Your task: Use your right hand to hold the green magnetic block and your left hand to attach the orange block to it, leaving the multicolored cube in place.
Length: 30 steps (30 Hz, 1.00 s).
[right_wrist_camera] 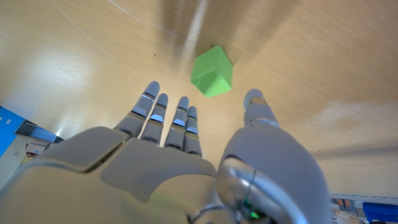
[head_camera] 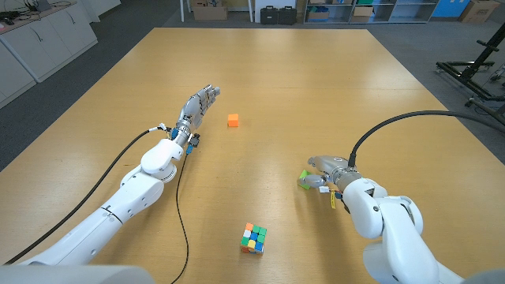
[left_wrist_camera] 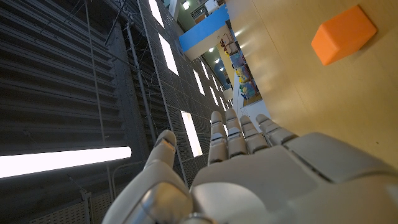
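Note:
A small orange block (head_camera: 233, 120) lies on the wooden table, a short way to the right of my left hand (head_camera: 200, 103). That hand hovers with its fingers straight and apart, holding nothing; the orange block (left_wrist_camera: 343, 34) lies off to the side of the left hand (left_wrist_camera: 242, 174) in its wrist view. The green block (head_camera: 304, 180) sits on the table right at the fingertips of my right hand (head_camera: 325, 170). In the right wrist view the green block (right_wrist_camera: 212, 73) lies just beyond the spread fingers of the right hand (right_wrist_camera: 186, 155), untouched. The multicolored cube (head_camera: 253, 237) rests near the front edge.
The table (head_camera: 316, 79) is wide and bare around the three blocks. A black cable (head_camera: 410, 118) loops above the right arm, and another cable (head_camera: 180, 205) trails over the table by the left arm. Boxes and shelving stand beyond the far edge.

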Tool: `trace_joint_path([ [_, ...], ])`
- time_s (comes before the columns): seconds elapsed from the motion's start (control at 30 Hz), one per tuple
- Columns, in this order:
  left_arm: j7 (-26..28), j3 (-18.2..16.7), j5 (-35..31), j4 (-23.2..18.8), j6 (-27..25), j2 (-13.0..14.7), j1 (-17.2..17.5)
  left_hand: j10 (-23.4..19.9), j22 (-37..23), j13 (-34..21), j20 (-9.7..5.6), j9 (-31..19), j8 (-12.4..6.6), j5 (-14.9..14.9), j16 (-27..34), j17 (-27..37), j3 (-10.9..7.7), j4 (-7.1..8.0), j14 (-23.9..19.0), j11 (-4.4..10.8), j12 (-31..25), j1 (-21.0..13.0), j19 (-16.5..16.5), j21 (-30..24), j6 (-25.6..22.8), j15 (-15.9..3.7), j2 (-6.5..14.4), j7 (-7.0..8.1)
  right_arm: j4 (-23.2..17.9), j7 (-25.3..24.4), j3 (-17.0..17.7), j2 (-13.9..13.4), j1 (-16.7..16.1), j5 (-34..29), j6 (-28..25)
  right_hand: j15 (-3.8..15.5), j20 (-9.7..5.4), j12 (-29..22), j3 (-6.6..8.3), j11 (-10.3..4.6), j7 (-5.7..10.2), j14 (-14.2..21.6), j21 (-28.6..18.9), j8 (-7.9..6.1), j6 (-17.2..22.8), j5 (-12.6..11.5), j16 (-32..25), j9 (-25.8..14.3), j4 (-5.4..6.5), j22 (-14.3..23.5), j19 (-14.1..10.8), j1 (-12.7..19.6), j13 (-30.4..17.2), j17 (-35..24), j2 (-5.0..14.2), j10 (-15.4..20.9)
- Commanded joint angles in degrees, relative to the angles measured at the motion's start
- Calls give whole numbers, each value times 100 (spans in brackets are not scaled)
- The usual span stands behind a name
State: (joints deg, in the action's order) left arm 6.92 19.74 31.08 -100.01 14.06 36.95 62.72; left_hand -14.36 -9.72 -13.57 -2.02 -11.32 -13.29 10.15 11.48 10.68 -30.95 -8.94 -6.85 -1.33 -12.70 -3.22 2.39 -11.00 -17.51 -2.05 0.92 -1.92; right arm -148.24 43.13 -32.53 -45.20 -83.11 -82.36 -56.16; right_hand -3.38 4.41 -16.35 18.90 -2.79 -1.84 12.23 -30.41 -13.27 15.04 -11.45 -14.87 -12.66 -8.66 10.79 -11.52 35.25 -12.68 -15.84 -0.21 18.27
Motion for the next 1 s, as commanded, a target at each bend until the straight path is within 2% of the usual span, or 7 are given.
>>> trace_joint_path([
  [0.03,-45,9,9,17,12,-1,-36,-28,-33,-8,-242,-21,17,28,-17,-3,-32,2,-27,-6,8,-21,6,0,-53,-80,32,-3,255,206,194,545,-272,-535,533,16,15,-26,-13,-14,44,27,1,-45,23,-31,-46,-20,14,26,-45,19,-16,-22,-43,32],
  [0.23,-46,9,25,14,-6,-5,-43,-32,-33,-3,-237,-21,18,28,-18,-3,-32,3,-28,-2,8,-21,8,-1,-58,-79,32,-4,319,309,361,790,-358,-619,826,12,19,-29,-15,-4,43,29,5,-37,3,-33,-46,-21,15,26,-44,21,-18,-23,-43,37],
  [0.57,-59,-30,57,-2,20,26,7,-39,-33,5,-226,-21,25,28,-15,-3,-34,3,-38,5,8,-21,9,-1,-52,-83,34,-1,458,141,500,1110,-459,-673,1251,19,19,-29,-19,-11,44,29,13,-36,1,-37,-44,-25,17,26,-43,26,-21,-25,-42,35],
  [1.0,-100,22,44,109,32,-26,-67,-56,-33,14,-216,-22,32,28,-7,-3,-35,4,-67,11,4,-20,14,-3,-51,-83,35,9,733,373,543,1506,-489,-1320,1578,96,-19,-82,-22,-52,92,142,1,-73,96,-44,-84,-33,24,27,-118,42,-31,-30,-26,159],
])
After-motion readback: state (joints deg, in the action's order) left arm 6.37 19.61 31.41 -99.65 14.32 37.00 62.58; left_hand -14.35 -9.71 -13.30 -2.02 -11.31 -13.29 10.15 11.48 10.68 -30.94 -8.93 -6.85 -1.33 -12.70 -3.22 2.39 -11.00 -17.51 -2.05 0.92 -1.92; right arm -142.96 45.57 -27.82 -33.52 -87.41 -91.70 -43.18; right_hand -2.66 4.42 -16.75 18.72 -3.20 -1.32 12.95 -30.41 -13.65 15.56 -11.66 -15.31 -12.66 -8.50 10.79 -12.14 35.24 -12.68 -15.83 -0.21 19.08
